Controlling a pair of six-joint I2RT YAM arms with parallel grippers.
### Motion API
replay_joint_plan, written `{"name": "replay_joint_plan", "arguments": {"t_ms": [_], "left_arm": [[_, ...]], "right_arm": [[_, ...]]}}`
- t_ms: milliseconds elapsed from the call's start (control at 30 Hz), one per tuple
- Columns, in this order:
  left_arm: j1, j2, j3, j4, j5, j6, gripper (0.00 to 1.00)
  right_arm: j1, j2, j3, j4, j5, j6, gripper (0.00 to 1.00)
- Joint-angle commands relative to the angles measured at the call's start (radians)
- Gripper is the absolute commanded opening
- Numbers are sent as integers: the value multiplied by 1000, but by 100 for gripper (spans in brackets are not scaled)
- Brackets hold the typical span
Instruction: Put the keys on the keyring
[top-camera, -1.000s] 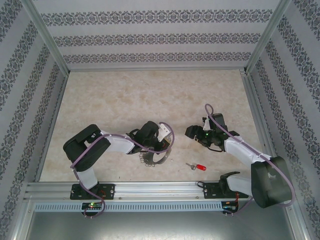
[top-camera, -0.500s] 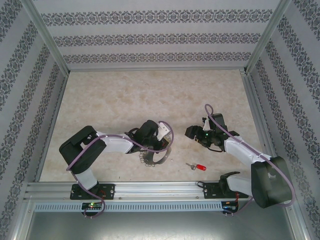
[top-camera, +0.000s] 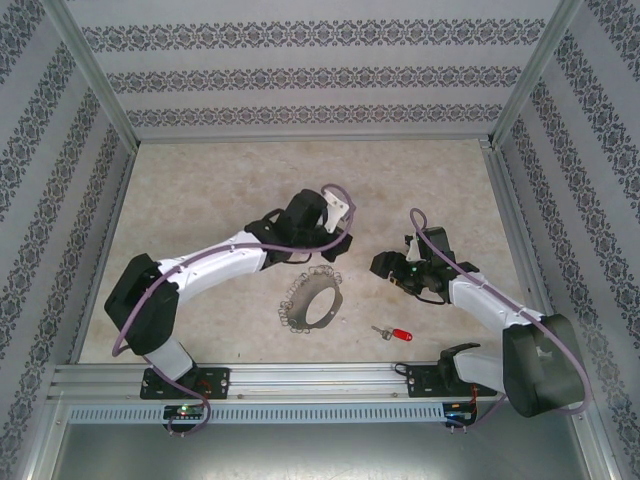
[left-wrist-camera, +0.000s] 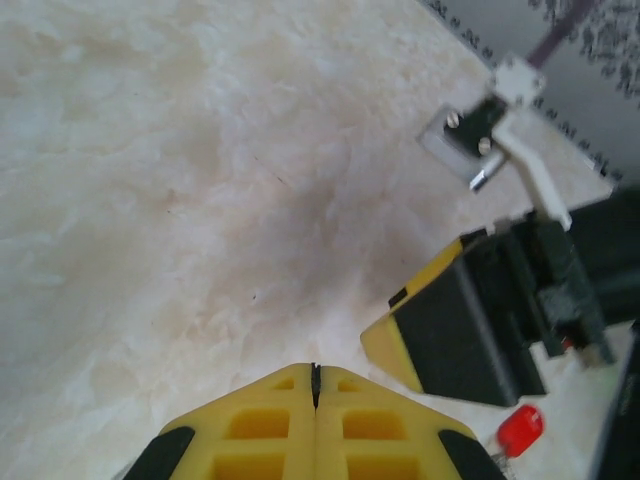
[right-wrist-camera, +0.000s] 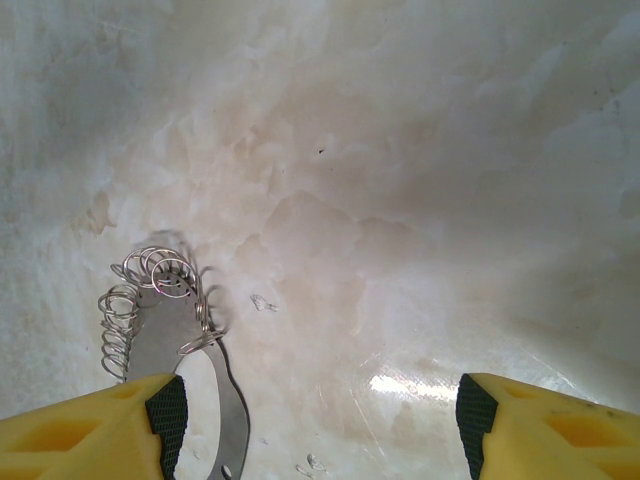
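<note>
The keyring (top-camera: 308, 300), a grey hoop edged with small wire loops, lies flat on the table between the arms. Its looped edge (right-wrist-camera: 150, 300) shows at the left of the right wrist view. The key (top-camera: 395, 333), with its red head toward the right, rests near the front edge; the red head (left-wrist-camera: 520, 430) appears low right in the left wrist view. My left gripper (top-camera: 330, 248) (left-wrist-camera: 314, 368) hovers beyond the ring, shut on nothing. My right gripper (top-camera: 385, 265) (right-wrist-camera: 320, 410) stands wide open to the right of the ring, above bare table.
Patterned walls and metal frame posts (top-camera: 95, 75) enclose the marble-look table (top-camera: 250, 180). An aluminium rail (top-camera: 300, 380) runs along the near edge. The right gripper's yellow and black finger (left-wrist-camera: 450, 330) sits close to the left gripper's right side.
My left arm has stretched out and swung its gripper from over the keyring toward the far side, leaving the ring uncovered on the table. The right arm and key have not moved.
</note>
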Motion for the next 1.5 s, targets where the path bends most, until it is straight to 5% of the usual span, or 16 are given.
{"name": "replay_joint_plan", "arguments": {"t_ms": [0, 167, 500, 767, 867, 1033, 1200, 1267, 1467], "left_arm": [[40, -18, 132, -250, -8, -163, 0], [82, 21, 320, -436, 24, -228, 0], [158, 13, 337, -437, 127, -295, 0], [158, -90, 263, -357, 76, -240, 58], [157, -142, 222, -332, 10, -210, 99], [159, -294, -23, -77, -151, -223, 100], [157, -343, -146, -4, -99, -262, 100], [145, -363, -185, 34, -76, -220, 100], [18, -389, -460, 253, -236, 37, 100]], "right_arm": [[-10, -18, -1, -17, -2, -8, 74], [-9, -9, 3, -17, 1, -7, 74], [-8, -2, 14, -18, -1, -6, 74], [-7, 5, 20, -17, 0, -11, 74], [-7, 8, 20, -13, 3, -12, 74], [-7, 18, 23, 2, 4, -14, 74], [-8, 29, 23, 14, 10, -15, 74], [-7, 34, 23, 20, 12, -15, 74], [-9, 51, 19, 40, 13, -15, 74]]}}
